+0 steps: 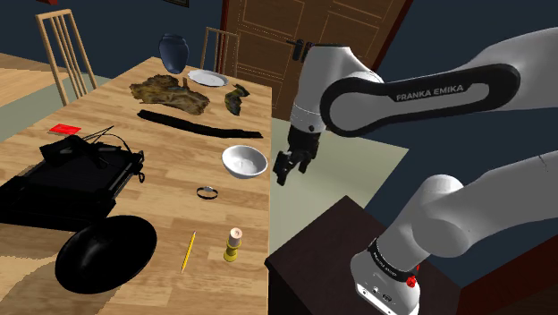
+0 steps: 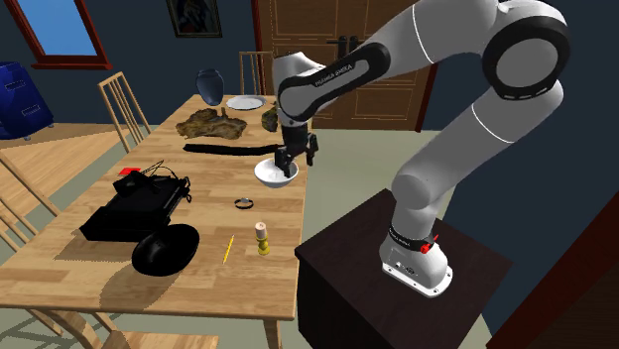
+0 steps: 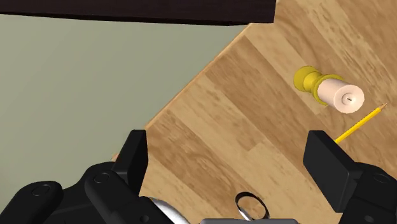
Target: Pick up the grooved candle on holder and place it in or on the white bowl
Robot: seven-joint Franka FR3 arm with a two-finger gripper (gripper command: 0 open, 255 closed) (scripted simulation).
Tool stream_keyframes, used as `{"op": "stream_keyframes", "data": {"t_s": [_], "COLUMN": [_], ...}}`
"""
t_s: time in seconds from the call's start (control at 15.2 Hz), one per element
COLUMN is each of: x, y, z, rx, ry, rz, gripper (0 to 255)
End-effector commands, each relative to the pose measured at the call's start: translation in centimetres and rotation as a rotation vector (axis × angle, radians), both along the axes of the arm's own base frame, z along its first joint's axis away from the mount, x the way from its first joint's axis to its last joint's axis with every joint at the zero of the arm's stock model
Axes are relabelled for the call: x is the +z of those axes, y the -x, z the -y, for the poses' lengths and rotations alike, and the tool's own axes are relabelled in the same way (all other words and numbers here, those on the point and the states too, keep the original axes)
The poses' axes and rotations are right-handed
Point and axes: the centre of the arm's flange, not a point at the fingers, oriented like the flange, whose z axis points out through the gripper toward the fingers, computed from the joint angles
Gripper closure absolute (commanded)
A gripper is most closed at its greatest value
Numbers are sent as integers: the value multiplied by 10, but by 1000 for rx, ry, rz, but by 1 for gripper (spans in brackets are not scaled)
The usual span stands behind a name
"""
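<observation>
A short cream candle on a yellow holder stands upright near the wooden table's right edge, also seen as the candle and the candle. The white bowl sits farther back by the same edge, and again as the bowl. My black gripper hangs open in the air just beside and above the bowl, well apart from the candle. The gripper holds nothing. In the wrist view the gripper has its fingers wide apart over the tabletop.
A small metal ring lies between bowl and candle, and a yellow pencil beside the candle. A black bowl, a black case, a dark strip, a plate and a vase occupy the table. The dark stand is beside the edge.
</observation>
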Motion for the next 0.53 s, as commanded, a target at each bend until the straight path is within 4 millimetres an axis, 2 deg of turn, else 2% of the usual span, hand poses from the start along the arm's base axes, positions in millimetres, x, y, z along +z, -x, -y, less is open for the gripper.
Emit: {"op": "stream_keyframes", "data": {"t_s": [0.0, 0.46], "x": [-16, -77], "y": [-2, -8], "z": [-22, -93], "rx": [-6, -20], "ry": [2, 11], "rz": [-3, -15], "gripper": [0, 0]}}
